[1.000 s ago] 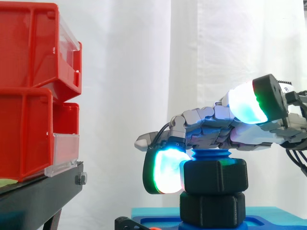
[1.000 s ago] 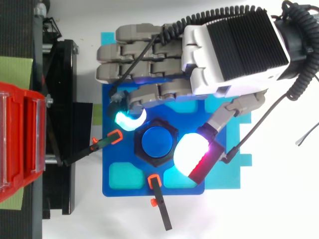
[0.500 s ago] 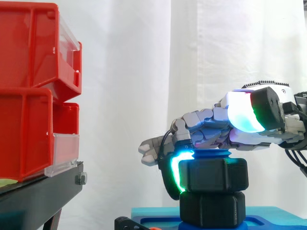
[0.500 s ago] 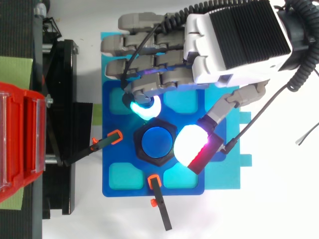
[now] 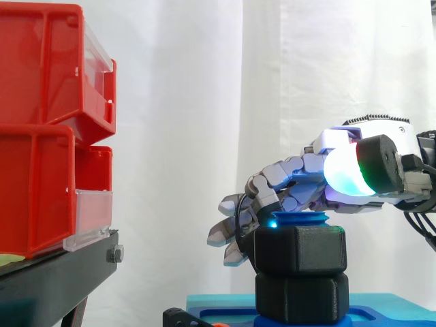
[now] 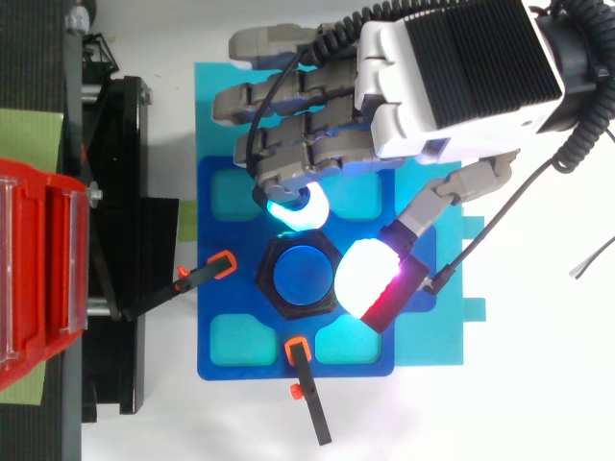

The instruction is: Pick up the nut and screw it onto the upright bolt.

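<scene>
Nut sits on bolt, straight below robot hand, axis vertical. Robot hand curled, gripping nothing: thumb pad rides above nut, one fingertip at its rim. Likely needs lowering to regrip.

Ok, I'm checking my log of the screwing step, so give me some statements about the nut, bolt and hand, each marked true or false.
The black nut sits on the blue bolt. True.
The hand holds the nut over the red bins. False: the hand is at the bolt; the red bins stand off to one side.
The hand's fingers curl down at the nut's side. True.
The bolt lies flat on the blue base. False: it stands upright on it.
</scene>
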### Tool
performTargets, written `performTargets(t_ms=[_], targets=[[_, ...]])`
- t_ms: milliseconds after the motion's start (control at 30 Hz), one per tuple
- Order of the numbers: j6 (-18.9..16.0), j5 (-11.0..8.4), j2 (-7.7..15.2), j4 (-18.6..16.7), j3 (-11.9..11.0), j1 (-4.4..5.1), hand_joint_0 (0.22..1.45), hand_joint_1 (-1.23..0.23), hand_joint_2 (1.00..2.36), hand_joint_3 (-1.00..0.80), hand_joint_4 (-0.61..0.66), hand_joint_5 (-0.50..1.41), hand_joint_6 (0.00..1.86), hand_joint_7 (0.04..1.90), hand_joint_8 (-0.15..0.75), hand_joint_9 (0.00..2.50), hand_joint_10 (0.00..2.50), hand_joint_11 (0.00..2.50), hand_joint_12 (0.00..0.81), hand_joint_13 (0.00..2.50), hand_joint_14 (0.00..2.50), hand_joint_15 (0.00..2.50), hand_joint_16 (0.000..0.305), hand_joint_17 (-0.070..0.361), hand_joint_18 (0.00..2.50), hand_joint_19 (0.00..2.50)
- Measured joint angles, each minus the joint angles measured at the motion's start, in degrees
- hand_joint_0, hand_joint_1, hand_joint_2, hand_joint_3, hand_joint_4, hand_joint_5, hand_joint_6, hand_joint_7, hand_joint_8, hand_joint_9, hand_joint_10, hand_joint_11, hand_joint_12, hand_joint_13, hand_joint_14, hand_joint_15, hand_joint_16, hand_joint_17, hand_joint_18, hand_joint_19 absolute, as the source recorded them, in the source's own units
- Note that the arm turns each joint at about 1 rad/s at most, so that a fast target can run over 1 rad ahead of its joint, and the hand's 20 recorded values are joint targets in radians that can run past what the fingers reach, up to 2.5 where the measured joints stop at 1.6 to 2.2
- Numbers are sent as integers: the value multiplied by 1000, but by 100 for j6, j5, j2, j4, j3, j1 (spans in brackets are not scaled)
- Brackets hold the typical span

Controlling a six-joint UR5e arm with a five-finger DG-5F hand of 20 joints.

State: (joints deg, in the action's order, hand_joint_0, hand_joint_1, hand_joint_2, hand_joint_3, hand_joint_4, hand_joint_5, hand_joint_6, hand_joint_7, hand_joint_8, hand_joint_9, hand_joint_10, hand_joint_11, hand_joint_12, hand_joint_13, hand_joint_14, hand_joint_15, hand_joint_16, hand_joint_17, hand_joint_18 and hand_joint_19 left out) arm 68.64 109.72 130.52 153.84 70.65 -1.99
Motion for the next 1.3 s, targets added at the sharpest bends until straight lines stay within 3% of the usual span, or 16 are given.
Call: performTargets(t_ms=[100,233,500,667,833,1133,1300], targets=[[-2,2,0,-2,-1,-1,466,-136,1000,-500,169,4,503,1361,236,825,0,0,270,381,0,0,29,65,35,0],[-7,4,-1,-6,-3,-1,454,-124,1000,-500,237,-71,504,1108,253,753,0,0,296,349,0,0,33,75,0,0],[-15,6,-1,-11,-5,-19,441,-118,1000,-500,169,-168,502,746,241,575,0,0,327,257,0,0,39,88,0,0],[-16,5,-1,-17,-6,-36,436,-108,1000,-500,129,-205,501,630,219,439,0,0,332,157,0,0,44,99,0,0],[-14,5,-2,-20,-4,-43,437,-103,1000,-500,138,-196,502,679,215,361,0,0,340,84,0,0,45,102,0,0],[-8,5,-1,-20,-5,-23,451,-123,1000,-500,257,-110,504,970,252,488,0,0,327,148,0,0,45,101,0,0],[-3,5,-1,-14,-4,-7,456,-143,1000,-500,248,-99,504,1040,253,511,0,0,323,167,0,0,44,99,0,0]])
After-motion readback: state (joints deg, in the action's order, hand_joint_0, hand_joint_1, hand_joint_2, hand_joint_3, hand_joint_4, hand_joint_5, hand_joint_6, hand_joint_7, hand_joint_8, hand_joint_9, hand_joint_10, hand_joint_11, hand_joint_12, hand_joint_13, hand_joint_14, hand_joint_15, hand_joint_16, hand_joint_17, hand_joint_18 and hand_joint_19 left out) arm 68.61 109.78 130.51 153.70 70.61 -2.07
